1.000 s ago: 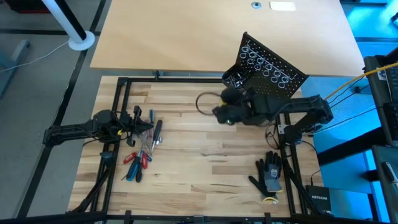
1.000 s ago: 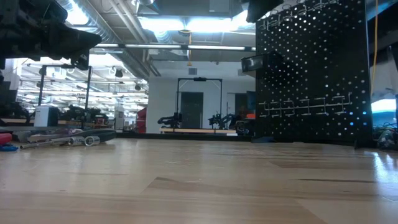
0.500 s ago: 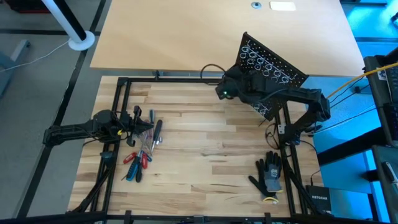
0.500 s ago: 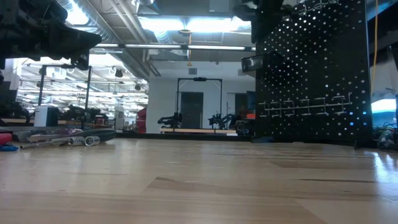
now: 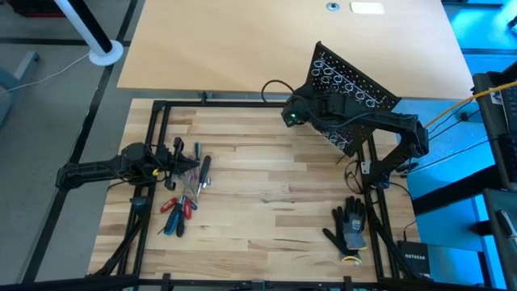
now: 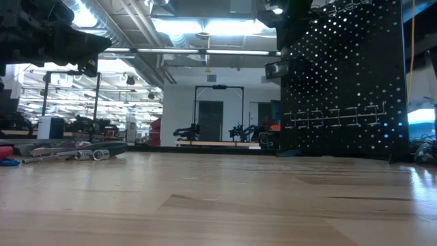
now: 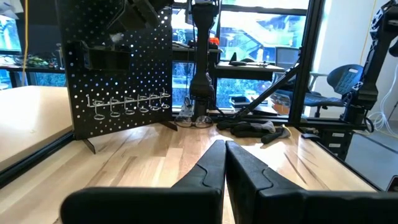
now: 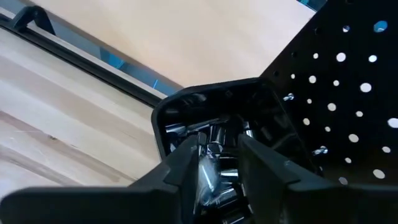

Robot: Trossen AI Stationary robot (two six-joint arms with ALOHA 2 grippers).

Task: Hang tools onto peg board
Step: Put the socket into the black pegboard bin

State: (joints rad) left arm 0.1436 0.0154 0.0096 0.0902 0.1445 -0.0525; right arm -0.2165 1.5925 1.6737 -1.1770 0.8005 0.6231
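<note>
The pale wooden plank counter (image 5: 266,202) carries everything. At its far right corner stands the black perforated metal peg board (image 5: 349,93) with rows of silver wire rings, which look empty from above and from the left wrist view; only its small black tray (image 8: 211,134) holds a jumble of small silver metal bits (image 8: 214,165). By my reading the task is barely begun: the slim screwdrivers with red, blue and black handles (image 5: 184,194) all lie in a loose heap at the counter's left side, well apart from the board, and every one is yet to be hung. A black-and-grey work glove (image 5: 349,228) lies near the right front edge.

The right arm reaches across with its elbow bent back, its right tool (image 8: 214,155) poised over the tray; its fingers stand a little apart with the silver bits between them, and whether they pinch one I cannot tell. The left arm is held level and stretched toward the heap, its left tool (image 7: 224,163) pressed together and holding nothing.
</note>
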